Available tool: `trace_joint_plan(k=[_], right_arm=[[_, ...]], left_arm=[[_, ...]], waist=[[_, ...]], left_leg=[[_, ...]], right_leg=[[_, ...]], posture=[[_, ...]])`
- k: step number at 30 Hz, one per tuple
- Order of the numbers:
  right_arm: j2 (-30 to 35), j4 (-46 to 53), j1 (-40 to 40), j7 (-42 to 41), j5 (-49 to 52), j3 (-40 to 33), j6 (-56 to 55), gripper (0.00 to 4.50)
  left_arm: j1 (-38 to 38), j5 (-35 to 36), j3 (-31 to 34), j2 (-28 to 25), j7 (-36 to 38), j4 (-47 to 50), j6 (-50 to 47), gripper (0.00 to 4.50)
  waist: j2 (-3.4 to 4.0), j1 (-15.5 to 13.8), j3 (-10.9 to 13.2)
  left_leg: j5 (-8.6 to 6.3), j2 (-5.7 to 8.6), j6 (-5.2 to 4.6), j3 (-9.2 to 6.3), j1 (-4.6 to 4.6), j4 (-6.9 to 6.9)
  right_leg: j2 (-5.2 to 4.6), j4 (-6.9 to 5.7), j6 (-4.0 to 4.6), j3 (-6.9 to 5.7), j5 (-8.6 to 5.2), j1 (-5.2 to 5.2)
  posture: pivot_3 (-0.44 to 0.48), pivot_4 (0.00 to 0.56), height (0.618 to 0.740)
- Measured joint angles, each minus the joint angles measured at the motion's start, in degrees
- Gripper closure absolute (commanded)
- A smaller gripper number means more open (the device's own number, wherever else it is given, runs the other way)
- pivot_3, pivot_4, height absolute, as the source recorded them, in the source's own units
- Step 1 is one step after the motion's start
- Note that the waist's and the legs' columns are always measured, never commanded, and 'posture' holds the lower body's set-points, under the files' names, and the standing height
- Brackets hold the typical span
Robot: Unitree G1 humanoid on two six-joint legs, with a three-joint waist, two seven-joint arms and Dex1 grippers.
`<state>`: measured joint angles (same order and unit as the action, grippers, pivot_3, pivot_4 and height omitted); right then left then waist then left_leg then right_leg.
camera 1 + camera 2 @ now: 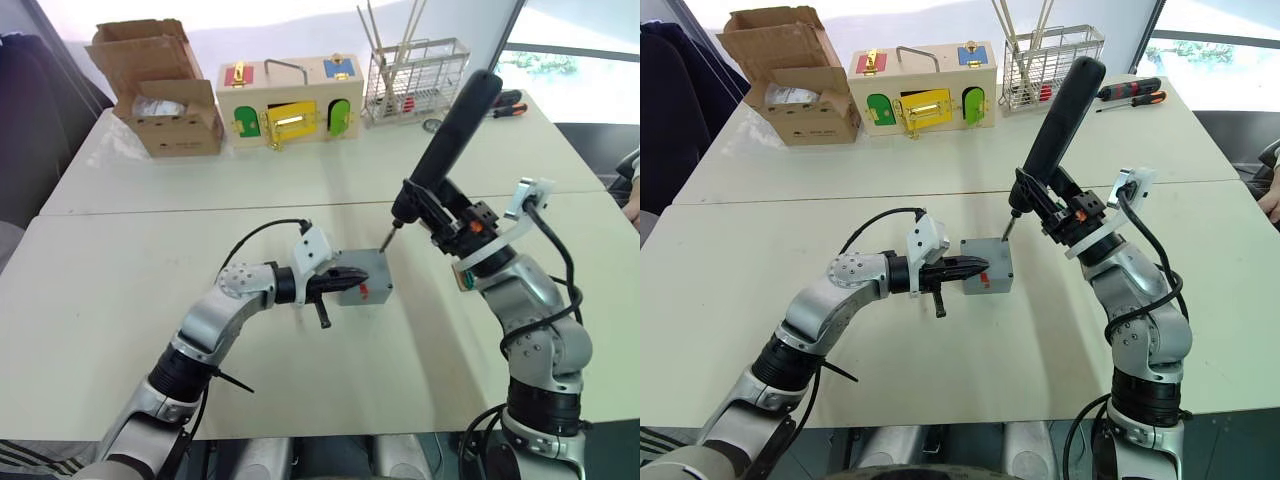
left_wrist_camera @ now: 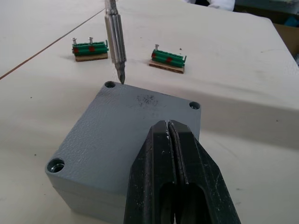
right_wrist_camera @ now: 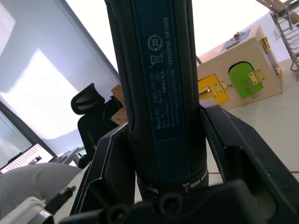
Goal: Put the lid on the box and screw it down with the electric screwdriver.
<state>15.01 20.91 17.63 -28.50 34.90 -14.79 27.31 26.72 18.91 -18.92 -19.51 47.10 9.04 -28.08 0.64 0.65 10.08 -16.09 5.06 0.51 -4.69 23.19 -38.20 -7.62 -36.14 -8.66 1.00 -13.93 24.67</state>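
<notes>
The grey box (image 1: 372, 292) sits mid-table with its red mark facing me, and the grey lid (image 2: 126, 126) lies flat on top of it with screw holes at its corners. My left gripper (image 1: 352, 278) is shut, its two black fingers (image 2: 161, 154) pressed together and resting on the lid's near part. Tilted up and to the right, the black electric screwdriver (image 1: 455, 130) is held by my right gripper (image 1: 447, 225), which is shut on its body (image 3: 163, 93). Its metal bit (image 2: 115, 42) points down at the lid's far corner hole.
Along the table's back stand a cardboard box (image 1: 160, 90), a wooden box with coloured doors (image 1: 290, 100) and a wire rack (image 1: 415, 80), with hand screwdrivers (image 1: 508, 103) beside it. Two green blocks (image 2: 89, 49) holding screws lie to the right of the box. A person's hand (image 1: 632, 205) shows at the right edge.
</notes>
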Motion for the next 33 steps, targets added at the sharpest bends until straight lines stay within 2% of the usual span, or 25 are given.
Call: trace_joint_plan(k=[22, 33], right_arm=[[1.0, -5.2, 0.4, 0.0, -3.6, 3.4, -8.0, 2.58], [3.6, -3.2, -1.9, -2.7, -9.0, 9.3, -13.5, 2.58]], left_arm=[[-1.3, -0.3, 0.1, 0.5, -1.1, 1.1, -0.1, 4.50], [-2.5, -0.3, 0.3, 0.9, -1.4, 0.9, 0.2, 4.50]], waist=[[-0.01, 0.0, 0.0], [-0.22, 0.0, -0.3]], left_leg=[[0.00, 0.00, 0.00, 0.00, -0.03, -0.01], [-0.03, -0.01, -0.04, 0.01, -0.50, 0.09]], right_leg=[[0.00, -0.01, 0.00, 0.00, 0.00, -0.01], [0.02, 0.00, 0.00, 0.00, -0.01, -0.42]], posture=[[0.000, 0.150, 0.734], [0.000, 0.150, 0.734]])
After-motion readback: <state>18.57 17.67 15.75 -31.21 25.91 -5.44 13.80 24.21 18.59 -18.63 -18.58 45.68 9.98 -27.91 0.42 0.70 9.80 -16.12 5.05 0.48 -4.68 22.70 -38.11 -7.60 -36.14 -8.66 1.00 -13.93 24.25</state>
